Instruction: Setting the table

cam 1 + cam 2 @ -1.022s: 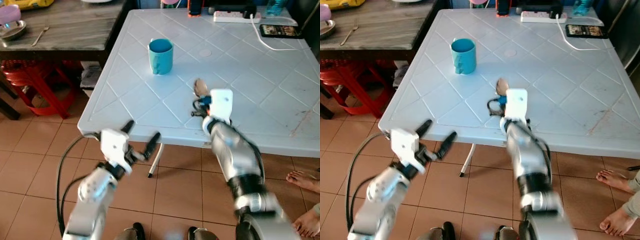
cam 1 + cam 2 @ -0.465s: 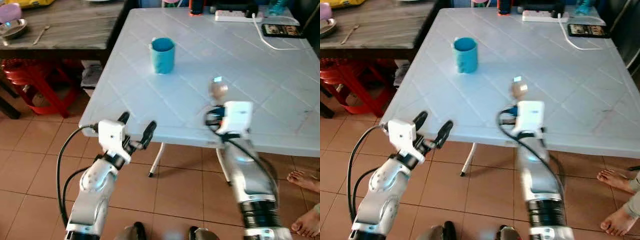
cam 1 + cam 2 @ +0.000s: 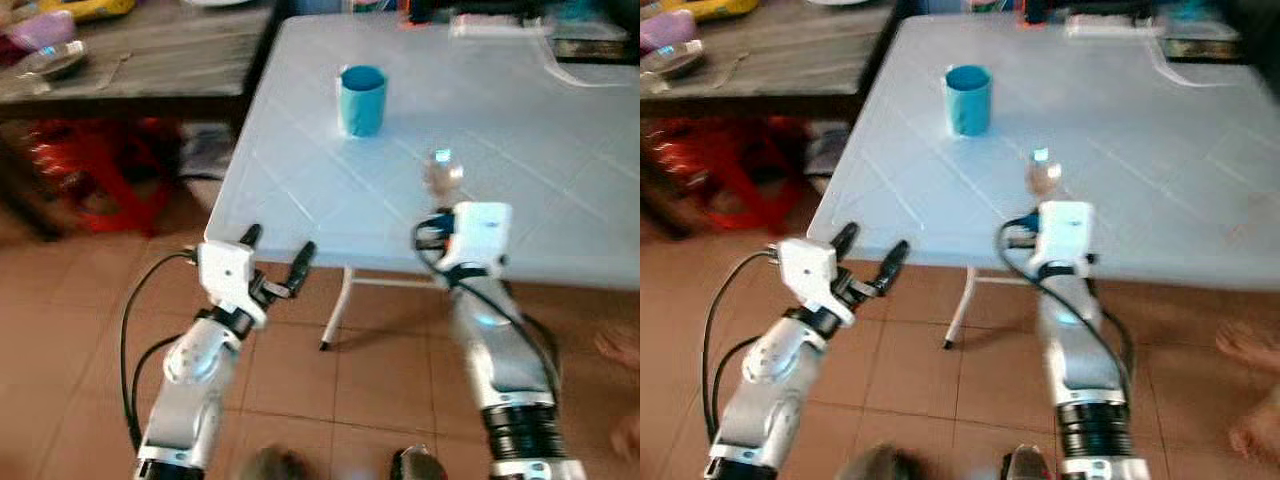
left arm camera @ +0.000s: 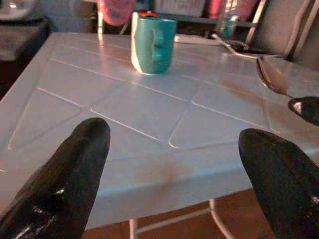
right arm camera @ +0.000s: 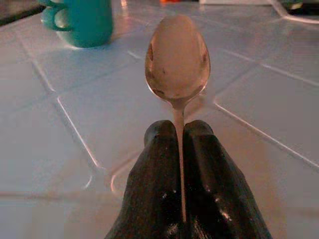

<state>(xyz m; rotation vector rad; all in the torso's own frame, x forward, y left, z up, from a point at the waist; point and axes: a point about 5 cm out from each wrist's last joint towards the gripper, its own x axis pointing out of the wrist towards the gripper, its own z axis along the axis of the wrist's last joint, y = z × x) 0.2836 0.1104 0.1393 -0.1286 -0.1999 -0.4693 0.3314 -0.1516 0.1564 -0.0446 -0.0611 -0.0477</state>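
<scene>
Right jaws pinch one spoon [image 5: 177,57] near one teal mug [image 3: 361,99].

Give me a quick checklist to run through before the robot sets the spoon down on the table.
1. Grip on spoon: ok, the right gripper is shut on its handle, bowl pointing ahead.
2. Right gripper over the white table: ok, near the front edge.
3. Teal mug out of the way: ok, it stands upright, farther in and to the left.
4. Landing spot ahead of the spoon: ok, bare tabletop.
5. Left gripper: ok, open, just in front of the table's front corner, holding nothing.
6. Spoon's height above the table: several centimetres.
</scene>
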